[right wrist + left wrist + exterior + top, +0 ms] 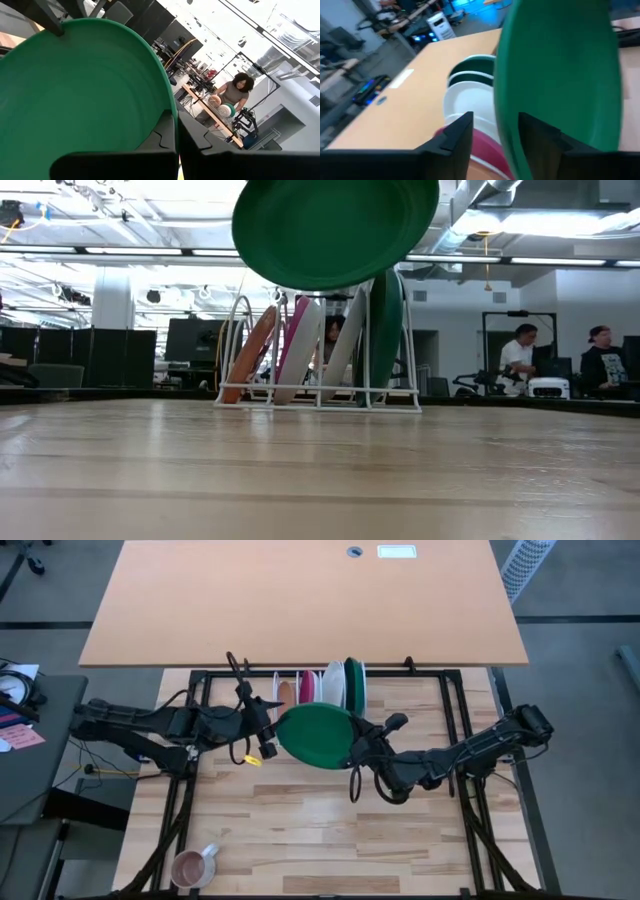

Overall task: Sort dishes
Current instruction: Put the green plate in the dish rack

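Observation:
A dark green plate (318,735) hangs high over the table's middle, in front of the white wire rack (320,395). My right gripper (177,125) is shut on it from the table's right. My left gripper (496,120) is at the plate's left edge, open, with the plate's rim (506,150) between its fingers. In the rack, on edge, stand an orange-brown plate (250,355), a pink plate (298,345), a white plate (340,345) and another green plate (385,330). My right gripper pinches the green plate's rim (170,107) between its two fingers, one on the hollow face and one on the back. The fingers come in about level from the table's right. The plate is lifted clear of table and rack, tilted. My left gripper's fingers straddle the opposite rim; I cannot tell whether either touches it.
A small pink mug (195,865) stands near the table's front left corner. Past the rack lies a large orange-brown desk top (300,600). People sit in the room behind the table. Bare wooden table top (320,830) spreads in front of the arms.

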Controlling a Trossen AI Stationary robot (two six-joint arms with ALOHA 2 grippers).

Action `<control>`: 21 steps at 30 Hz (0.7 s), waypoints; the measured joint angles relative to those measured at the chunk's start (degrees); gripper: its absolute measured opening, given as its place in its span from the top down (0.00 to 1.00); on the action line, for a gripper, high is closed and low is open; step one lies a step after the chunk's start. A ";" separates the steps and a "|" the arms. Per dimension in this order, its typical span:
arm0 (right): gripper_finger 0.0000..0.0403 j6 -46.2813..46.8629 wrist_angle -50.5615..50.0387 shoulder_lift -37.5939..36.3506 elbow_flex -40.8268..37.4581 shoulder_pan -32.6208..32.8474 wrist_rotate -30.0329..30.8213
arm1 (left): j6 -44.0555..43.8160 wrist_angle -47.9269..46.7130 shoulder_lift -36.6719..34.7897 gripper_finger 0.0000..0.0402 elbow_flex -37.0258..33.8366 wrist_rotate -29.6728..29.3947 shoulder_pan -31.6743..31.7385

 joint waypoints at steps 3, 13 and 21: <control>0.99 0.00 0.01 0.00 0.00 0.02 -0.10 | -0.84 0.06 0.93 0.70 0.00 3.03 0.82; 0.99 0.03 0.23 0.00 0.00 0.17 -0.45 | 1.48 3.59 3.87 0.96 -0.04 -1.56 2.46; 0.92 0.20 0.20 0.02 0.02 0.13 -1.97 | 5.75 4.40 2.11 0.99 0.00 -8.08 1.18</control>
